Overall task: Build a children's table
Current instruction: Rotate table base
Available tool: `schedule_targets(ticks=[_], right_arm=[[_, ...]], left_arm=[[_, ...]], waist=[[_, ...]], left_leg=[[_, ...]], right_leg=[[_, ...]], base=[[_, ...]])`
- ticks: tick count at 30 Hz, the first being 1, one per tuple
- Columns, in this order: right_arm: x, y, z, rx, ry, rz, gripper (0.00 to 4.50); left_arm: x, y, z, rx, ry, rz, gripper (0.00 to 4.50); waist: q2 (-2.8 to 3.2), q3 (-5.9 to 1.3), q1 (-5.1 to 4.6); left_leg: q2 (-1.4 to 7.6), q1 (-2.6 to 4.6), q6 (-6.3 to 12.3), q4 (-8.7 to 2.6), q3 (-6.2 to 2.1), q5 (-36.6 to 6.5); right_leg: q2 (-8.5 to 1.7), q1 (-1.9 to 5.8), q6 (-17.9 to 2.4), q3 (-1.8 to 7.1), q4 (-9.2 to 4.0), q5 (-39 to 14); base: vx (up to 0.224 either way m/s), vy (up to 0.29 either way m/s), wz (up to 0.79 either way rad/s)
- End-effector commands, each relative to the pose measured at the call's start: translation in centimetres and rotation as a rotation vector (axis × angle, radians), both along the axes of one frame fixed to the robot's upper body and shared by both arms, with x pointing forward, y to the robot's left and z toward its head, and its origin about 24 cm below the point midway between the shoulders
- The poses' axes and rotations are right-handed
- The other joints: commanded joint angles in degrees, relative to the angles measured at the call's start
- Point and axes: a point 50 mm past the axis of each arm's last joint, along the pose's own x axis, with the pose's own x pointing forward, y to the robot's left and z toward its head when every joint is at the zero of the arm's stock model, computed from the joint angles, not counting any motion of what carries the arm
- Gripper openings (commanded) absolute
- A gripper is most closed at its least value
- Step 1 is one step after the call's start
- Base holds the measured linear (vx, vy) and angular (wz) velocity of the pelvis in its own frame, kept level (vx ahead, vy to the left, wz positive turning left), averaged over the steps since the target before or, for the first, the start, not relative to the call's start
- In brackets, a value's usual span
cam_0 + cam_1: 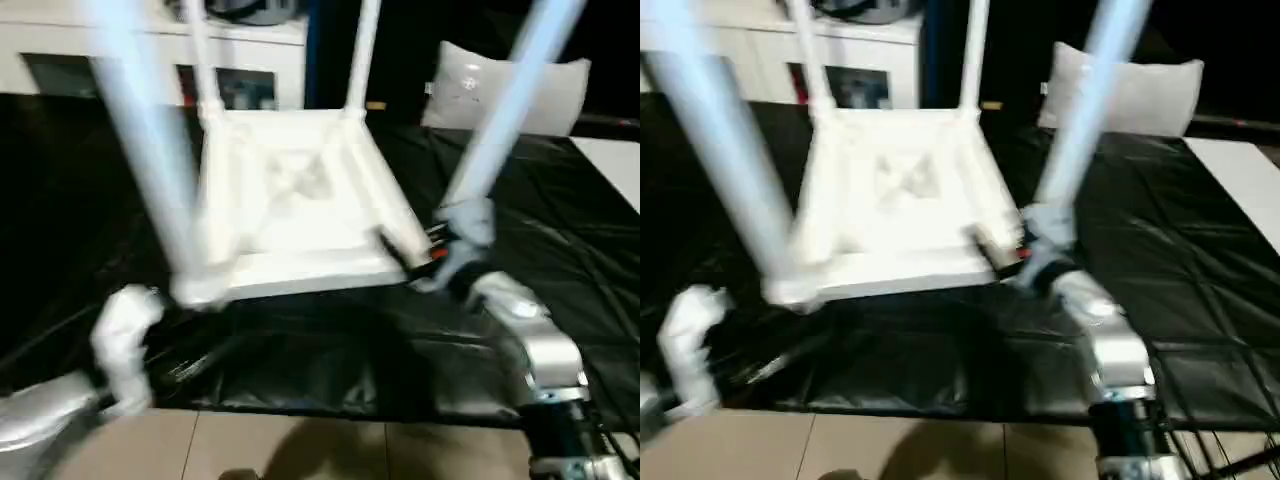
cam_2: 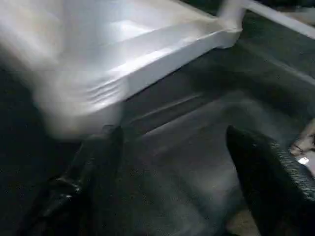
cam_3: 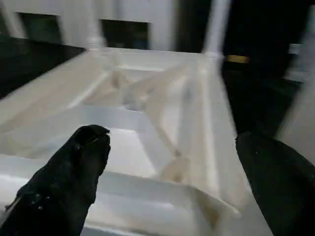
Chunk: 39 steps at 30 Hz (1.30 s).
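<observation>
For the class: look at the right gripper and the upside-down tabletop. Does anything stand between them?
Nothing visible does. The right gripper has its black fingers spread, looking straight onto the ribbed underside of the tabletop, with no other object between them.

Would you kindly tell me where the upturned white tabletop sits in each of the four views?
Left eye: tabletop centre, ribs up, legs standing.
Right eye: tabletop left of centre.
Left wrist: its near edge along the top, beyond the open fingers.
Right wrist: ribbed underside across the middle.
Shared landmark: black sheet beneath.
</observation>
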Motion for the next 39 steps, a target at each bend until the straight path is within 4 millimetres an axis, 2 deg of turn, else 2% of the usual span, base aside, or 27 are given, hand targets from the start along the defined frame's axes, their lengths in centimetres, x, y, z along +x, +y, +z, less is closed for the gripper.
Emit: schedule_targets(ticks=[1, 2, 3, 4, 5, 6, 7, 9, 10, 12, 13, 18, 19, 20, 21, 22, 25, 27, 29, 31, 33, 34, 39], right_arm=[[0.4, -1.9, 0.4, -0.033, -0.018, -0.103, 4.5], [0.4, -2.2, 0.3, -0.041, -0.019, -0.118, 4.5], [0.3, -2.5, -0.2, -0.05, 0.006, -0.122, 4.5], [0.2, -2.4, -0.4, -0.058, 0.016, -0.114, 4.5], [0.1, -2.4, -0.7, -0.067, 0.03, -0.104, 4.5], [0.0, -2.3, -1.0, -0.072, 0.045, -0.089, 4.5], [-0.4, -1.9, -1.6, -0.089, 0.081, -0.039, 4.5], [-0.7, -1.6, -1.9, -0.095, 0.097, -0.013, 4.5], [-0.9, -1.2, -2.3, -0.089, 0.121, 0.029, 4.5], [-1.4, -0.5, -2.9, -0.096, 0.154, 0.096, 4.5], [-1.5, -0.1, -3.2, -0.105, 0.17, 0.117, 4.5], [-1.5, 0.1, -3.6, -0.121, 0.203, 0.124, 4.5], [-1.5, 0.1, -3.9, -0.14, 0.213, 0.124, 4.5], [-1.5, 0.0, -4.0, -0.151, 0.218, 0.123, 4.5], [-1.4, 0.0, -4.1, -0.156, 0.222, 0.123, 4.5], [-1.3, 0.1, -4.2, -0.156, 0.225, 0.12, 4.5], [-1.0, 0.3, -4.5, -0.154, 0.239, 0.122, 4.5], [-0.8, 0.5, -4.7, -0.155, 0.248, 0.128, 4.5], [-0.5, 0.7, -5.1, -0.152, 0.268, 0.123, 4.5], [-0.3, 0.5, -5.5, -0.16, 0.289, 0.114, 4.5], [-0.2, -0.1, -6.0, -0.191, 0.314, 0.099, 4.5], [-0.2, -0.3, -6.0, -0.198, 0.32, 0.095, 4.5], [-0.7, -1.8, -6.4, -0.23, 0.362, 0.056, 4.5]], left_arm=[[0.8, 2.3, -0.4, 0.016, -0.052, 0.057, 4.0], [1.1, 3.0, -0.6, 0.016, -0.06, 0.082, 4.07], [2.2, 4.6, -1.1, 0.029, -0.1, 0.147, 4.08], [2.4, 4.7, -1.0, 0.028, -0.114, 0.157, 4.1], [2.6, 4.8, -0.8, 0.026, -0.134, 0.17, 4.1], [2.8, 4.5, -0.4, 0.036, -0.154, 0.166, 4.27], [3.5, 3.6, 0.1, 0.041, -0.187, 0.158, 4.49], [3.9, 3.0, 0.3, 0.034, -0.201, 0.144, 4.48], [4.4, 2.1, 0.5, 0.008, -0.217, 0.104, 4.48], [5.6, 0.3, 1.2, -0.038, -0.258, 0.02, 4.49], [6.7, -0.8, 2.2, -0.052, -0.284, -0.023, 4.49], [8.8, -3.1, 4.2, -0.058, -0.31, -0.142, 4.49], [9.3, -3.6, 4.5, -0.051, -0.314, -0.162, 4.49], [9.5, -3.8, 4.7, -0.047, -0.316, -0.17, 4.49], [9.9, -4.2, 4.7, -0.041, -0.32, -0.185, 4.49], [10.2, -4.7, 4.8, -0.036, -0.32, -0.202, 4.49], [11.2, -5.6, 4.4, -0.01, -0.311, -0.229, 4.49], [11.4, -6.2, 4.2, -0.011, -0.299, -0.256, 4.49], [11.4, -7.6, 4.0, -0.03, -0.277, -0.339, 4.49], [11.1, -8.8, 4.2, -0.053, -0.261, -0.422, 4.49], [10.3, -10.7, 4.8, -0.117, -0.246, -0.536, 4.49], [10.0, -11.2, 5.0, -0.137, -0.243, -0.564, 4.49], [8.5, -14.8, 6.1, -0.254, -0.254, -0.715, 4.49]], waist=[[0.9, -1.9, -0.27], [0.93, -2.17, -0.23], [0.83, -2.22, -0.3], [0.92, -2.3, -0.01], [0.99, -2.52, 0.07], [0.93, -2.49, 0.02], [0.87, -2.58, -0.19], [0.98, -2.46, -0.05], [0.52, -2.42, -0.11], [0.43, -2.27, 0.06], [0.54, -2.27, 0.17], [0.48, -2.31, -0.1], [0.35, -2.38, -0.17], [0.37, -2.45, -0.22], [0.68, -2.48, -0.23], [0.51, -2.61, -0.26], [0.65, -2.81, -0.21], [0.62, -2.81, -0.22], [0.64, -2.91, -0.13], [0.36, -3.05, -0.19], [0.36, -3.09, -0.07], [0.11, -3.09, 0.07], [-0.29, -2.84, -0.04]], left_leg=[[3.75, 0.91, 0.86, -5.18, -1.3, -12.42], [3.94, 0.99, 0.47, -5.22, -1.39, -12.1], [4.14, 0.91, 0.24, -5.29, -1.44, -11.87], [3.9, 1.35, 0.4, -5.16, -1.19, -12.07], [4.51, 0.82, 0.06, -5.39, -1.64, -10.81], [4.75, 0.82, -0.03, -5.44, -1.62, -11.06], [4.94, 0.78, -0.26, -5.41, -1.55, -11.3], [4.78, 0.87, -0.02, -5.17, -1.16, -11.33], [4.67, 0.64, 0.26, -5.17, -1.02, -10.93], [4.56, 0.61, 0.61, -5.09, -0.92, -11.04], [4.5, 0.72, 0.58, -5.0, -0.85, -11.03], [4.37, 0.53, 0.02, -4.92, -0.94, -10.17], [4.31, 0.37, 0.08, -4.84, -0.9, -9.43], [4.24, 0.45, 0.09, -4.68, -0.81, -8.88], [4.24, 0.44, 0.03, -4.63, -0.81, -8.6], [4.22, 0.55, 0.15, -4.47, -0.72, -8.0], [4.11, 0.46, 0.74, -4.28, -0.64, -6.13], [4.19, 0.43, 0.81, -4.31, -0.7, -5.82], [4.4, 0.43, 0.69, -4.28, -0.68, -5.48], [4.38, 0.41, 0.72, -4.2, -0.59, -4.74], [4.53, 0.44, 0.68, -4.14, -0.51, -3.58], [4.57, 0.31, 0.84, -4.14, -0.48, -2.85], [4.35, 0.01, 1.41, -4.07, -0.21, -2.69]], right_leg=[[-7.49, 1.52, -1.9, 4.96, -6.01, -17.77], [-7.63, 1.65, -2.3, 5.02, -5.59, -16.19], [-7.71, 1.79, -2.78, 5.03, -5.33, -15.0], [-7.6, 1.47, -2.58, 5.12, -5.45, -14.41], [-8.11, 2.11, -3.93, 5.14, -4.73, -11.08], [-8.2, 2.0, -4.6, 5.16, -4.6, -10.01], [-8.31, 2.08, -6.05, 5.22, -4.15, -8.09], [-8.4, 1.97, -7.27, 5.37, -4.31, -7.64], [-8.44, 2.21, -7.5, 5.4, -4.41, -7.97], [-8.55, 2.25, -6.98, 5.44, -4.82, -10.59], [-8.53, 2.14, -6.64, 5.47, -4.93, -12.11], [-8.33, 2.26, -6.48, 5.38, -4.73, -13.34], [-8.28, 2.35, -6.27, 5.36, -4.74, -13.24], [-8.33, 2.27, -6.39, 5.39, -4.7, -12.92], [-8.29, 2.24, -6.51, 5.4, -4.65, -12.51], [-8.23, 2.29, -6.76, 5.39, -4.64, -11.46], [-8.05, 2.33, -6.92, 5.35, -4.41, -8.57], [-8.02, 2.35, -7.08, 5.3, -4.27, -7.64], [-8.31, 2.42, -7.88, 5.3, -4.06, -6.81], [-8.3, 2.53, -8.57, 5.33, -3.82, -5.24], [-8.41, 2.48, -9.67, 5.34, -3.32, -2.86], [-8.43, 2.62, -10.14, 5.3, -3.18, -2.06], [-8.23, 2.8, -9.54, 5.34, -3.33, -2.58]], base=[[0.0, 0.0, 0.0], [0.0, 0.0, 0.0], [0.0, 0.0, 0.0], [0.0, 0.0, 0.0], [0.0, 0.0, 0.0], [0.0, 0.0, 0.0], [0.0, 0.0, 0.0], [0.0, 0.0, 0.0], [0.0, 0.0, 0.0], [0.0, 0.0, 0.0], [0.0, 0.0, 0.0], [0.0, 0.0, 0.0], [0.0, 0.0, 0.0], [0.0, 0.0, 0.0], [0.0, 0.0, 0.0], [0.0, 0.0, 0.0], [0.0, 0.0, 0.0], [0.0, 0.0, 0.0], [0.0, 0.0, 0.0], [0.0, 0.0, 0.0], [0.0, 0.0, 0.0], [0.0, 0.0, 0.0], [0.0, 0.0, 0.0]])
